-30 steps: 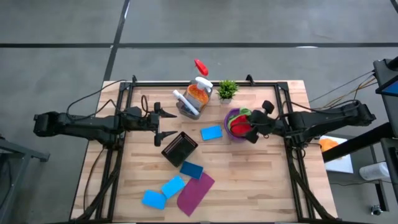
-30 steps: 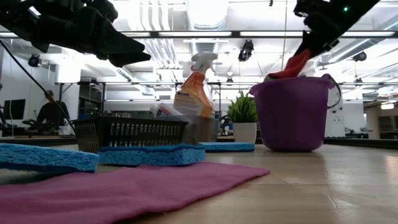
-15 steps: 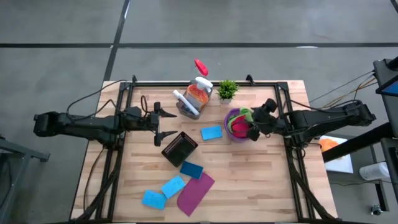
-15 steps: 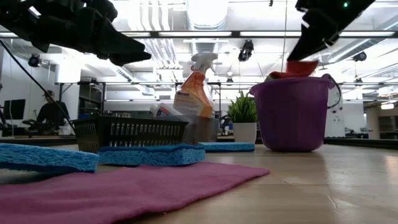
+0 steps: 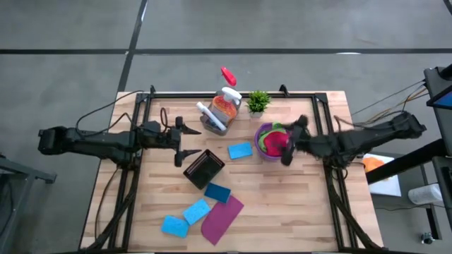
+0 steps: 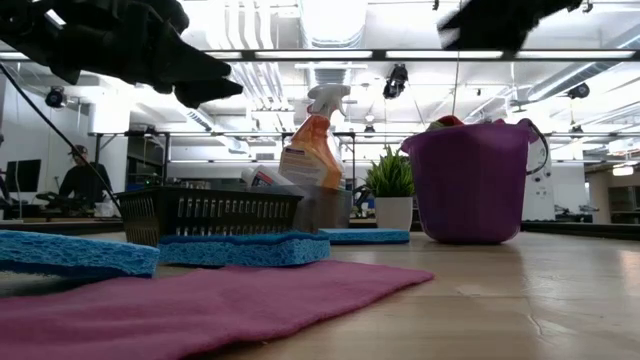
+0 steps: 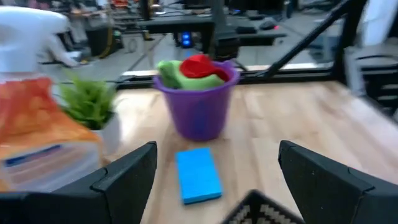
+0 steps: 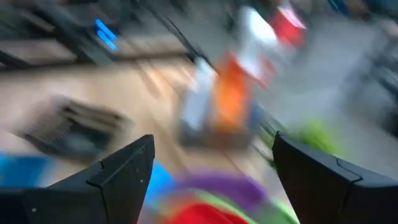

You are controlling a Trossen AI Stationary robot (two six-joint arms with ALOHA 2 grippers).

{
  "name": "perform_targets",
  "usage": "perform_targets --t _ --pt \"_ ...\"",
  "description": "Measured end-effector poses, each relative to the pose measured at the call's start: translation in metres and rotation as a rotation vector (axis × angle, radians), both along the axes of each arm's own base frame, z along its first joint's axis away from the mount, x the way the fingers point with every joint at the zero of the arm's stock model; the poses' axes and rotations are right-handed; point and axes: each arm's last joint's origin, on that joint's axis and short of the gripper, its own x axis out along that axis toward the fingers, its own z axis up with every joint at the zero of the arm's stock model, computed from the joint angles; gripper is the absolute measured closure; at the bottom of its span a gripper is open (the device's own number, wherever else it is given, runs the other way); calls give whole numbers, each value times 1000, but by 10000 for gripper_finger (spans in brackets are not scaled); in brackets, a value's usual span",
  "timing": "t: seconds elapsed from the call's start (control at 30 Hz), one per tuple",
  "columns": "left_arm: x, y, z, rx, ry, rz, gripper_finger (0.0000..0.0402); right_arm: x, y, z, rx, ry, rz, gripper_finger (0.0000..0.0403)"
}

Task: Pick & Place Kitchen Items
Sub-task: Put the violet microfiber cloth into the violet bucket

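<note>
A purple bucket [image 5: 263, 149] stands at the table's right of centre, with a red cloth [image 7: 199, 64] and a green cloth [image 7: 169, 73] lying in it. My right gripper [image 5: 291, 140] hangs open just right of and above the bucket, nothing between its fingers [image 8: 211, 149]. My left gripper [image 5: 192, 140] waits open at the left, above the table. One blue sponge [image 5: 240, 150] lies flat beside the bucket. Three more sponges [image 5: 196, 210] and a magenta cloth [image 5: 221, 217] lie near the front edge. An orange spray bottle [image 5: 226, 104] stands at the back.
A black mesh basket [image 5: 203, 168] sits in the middle of the table. A small potted plant [image 5: 258, 102] stands next to the spray bottle. A red object [image 5: 228, 75] lies on the floor beyond the far edge. Bare wood shows at the front right.
My right gripper has opened and let go of the red cloth, which has dropped from hanging over the bucket's rim to lying down inside the bucket. The gripper has then risen away from the bucket.
</note>
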Motion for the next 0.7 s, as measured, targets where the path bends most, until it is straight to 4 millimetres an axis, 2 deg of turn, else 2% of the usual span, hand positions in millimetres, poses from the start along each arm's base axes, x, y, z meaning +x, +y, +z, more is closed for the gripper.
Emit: perform_targets --t 0.1,0.2,0.43,0.57,0.7 --pt "1 -8 0 -55 0 -54 66 6 22 -20 -53 -195 154 83" --pt "1 -23 0 -85 3 -131 66 3 37 -39 -99 -297 229 83" --pt "-2 -74 -6 -103 59 -326 66 2 53 -62 -150 -229 212 83" --pt "3 -98 -8 -137 157 -333 66 7 58 -63 -156 -213 219 83" --pt "15 -121 -10 -98 282 -326 66 12 60 -61 -160 -210 218 83"
